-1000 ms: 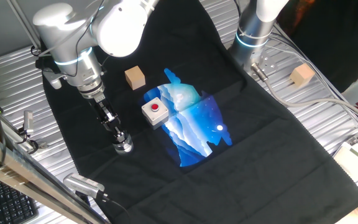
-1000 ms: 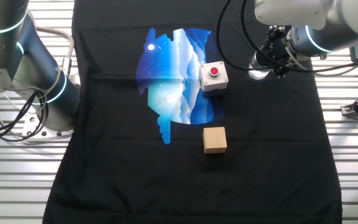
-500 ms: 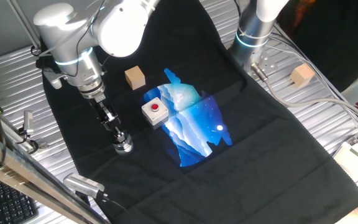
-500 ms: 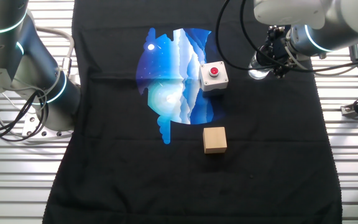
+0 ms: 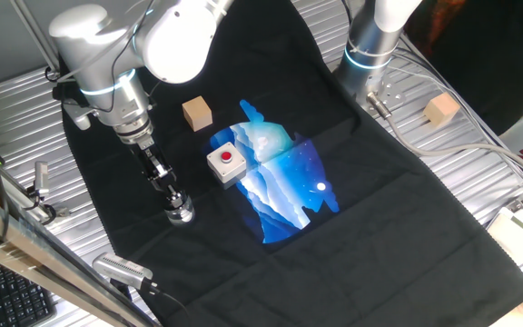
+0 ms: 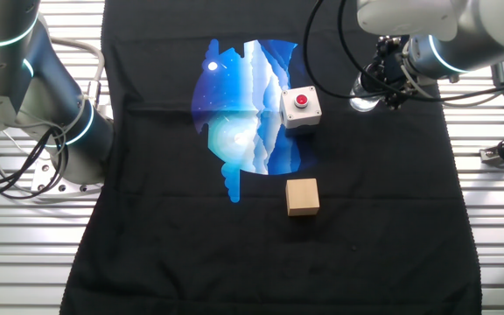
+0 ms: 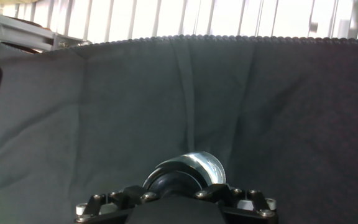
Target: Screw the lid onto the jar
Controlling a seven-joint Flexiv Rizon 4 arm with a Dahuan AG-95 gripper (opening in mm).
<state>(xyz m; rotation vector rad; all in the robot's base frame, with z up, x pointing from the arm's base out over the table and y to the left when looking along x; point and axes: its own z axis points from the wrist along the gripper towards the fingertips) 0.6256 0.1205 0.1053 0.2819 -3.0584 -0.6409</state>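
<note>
The clear jar [image 5: 181, 215] stands on the black cloth near its left edge, seen as a bright glint [image 6: 362, 103] in the other fixed view. My gripper [image 5: 172, 202] reaches down at a tilt onto its top. In the hand view the black lid [image 7: 174, 179] sits on the jar [image 7: 207, 165], whose shiny clear rim shows behind it. My gripper [image 7: 176, 198] is shut on the lid, its dark fingers close on both sides. The jar's lower part is hidden by the hand.
A white box with a red button [image 5: 226, 163] stands on the blue print to the jar's right. A tan wooden cube [image 5: 197, 113] sits behind it. A second arm's base [image 5: 370, 45] stands at the cloth's far edge. The cloth's hem [image 7: 229, 38] lies just beyond the jar.
</note>
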